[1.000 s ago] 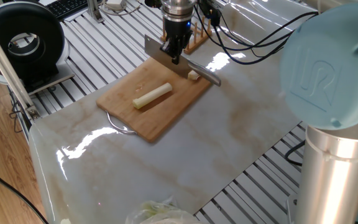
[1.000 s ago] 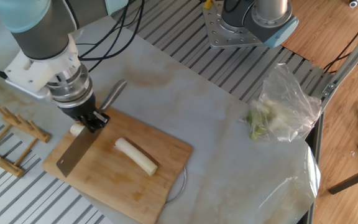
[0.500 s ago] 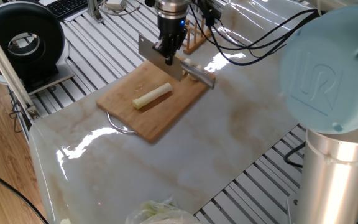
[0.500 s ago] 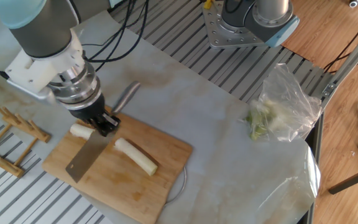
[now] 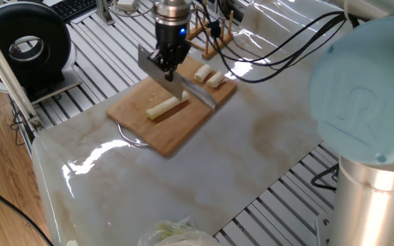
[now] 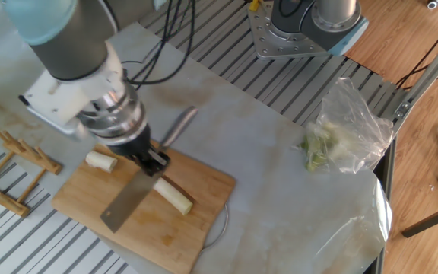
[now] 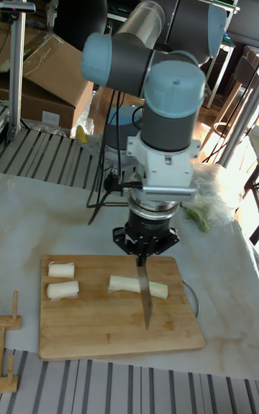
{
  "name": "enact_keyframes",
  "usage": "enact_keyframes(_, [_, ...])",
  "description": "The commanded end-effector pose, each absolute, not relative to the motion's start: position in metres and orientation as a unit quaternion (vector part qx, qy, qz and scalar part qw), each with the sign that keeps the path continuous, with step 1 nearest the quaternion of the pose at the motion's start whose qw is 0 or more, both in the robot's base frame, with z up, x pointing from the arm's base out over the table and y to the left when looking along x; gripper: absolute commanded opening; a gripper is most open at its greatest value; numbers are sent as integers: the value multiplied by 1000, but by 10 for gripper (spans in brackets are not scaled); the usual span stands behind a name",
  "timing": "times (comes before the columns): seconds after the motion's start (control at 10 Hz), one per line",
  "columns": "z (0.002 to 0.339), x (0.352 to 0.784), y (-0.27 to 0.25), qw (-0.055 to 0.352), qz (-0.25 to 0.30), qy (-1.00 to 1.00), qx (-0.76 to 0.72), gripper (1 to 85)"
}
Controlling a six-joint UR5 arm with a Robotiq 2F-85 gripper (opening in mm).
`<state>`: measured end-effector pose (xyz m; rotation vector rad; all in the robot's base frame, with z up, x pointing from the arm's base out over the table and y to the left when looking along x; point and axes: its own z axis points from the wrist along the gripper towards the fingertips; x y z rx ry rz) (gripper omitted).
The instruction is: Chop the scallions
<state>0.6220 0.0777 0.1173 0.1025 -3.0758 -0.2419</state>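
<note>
My gripper (image 5: 166, 60) (image 6: 150, 157) (image 7: 146, 250) is shut on a knife, its blade (image 6: 128, 205) (image 7: 146, 292) pointing down over the wooden cutting board (image 5: 183, 126) (image 6: 196, 183) (image 7: 93, 328). The blade crosses a long scallion stalk (image 5: 166, 106) (image 6: 176, 201) (image 7: 124, 284) near its middle. I cannot tell whether it touches the stalk. The knife's grey handle (image 6: 179, 124) sticks out behind my fingers. Two short cut scallion chunks (image 5: 202, 72) (image 5: 216, 80) (image 7: 61, 269) (image 7: 62, 290) lie at the board's far end. The other fixed view shows only one chunk (image 6: 101, 160).
A clear bag of leafy greens (image 6: 341, 129) (image 7: 210, 195) lies on the marble table. A wooden rack (image 6: 14, 164) (image 5: 211, 31) stands just beyond the board's chunk end. A black round device (image 5: 26, 44) sits off the table. A wire loop (image 6: 223, 224) juts from the board.
My gripper has carried the knife from the board's end by the chunks along to the middle of the long stalk. The two cut chunks are now uncovered.
</note>
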Motion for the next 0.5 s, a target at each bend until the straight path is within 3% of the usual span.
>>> enact_keyframes(0.0, [120, 616, 115, 24, -95, -995, 24, 13])
enact_keyframes(0.4, [116, 610, 165, 25, -138, -990, 13, 13])
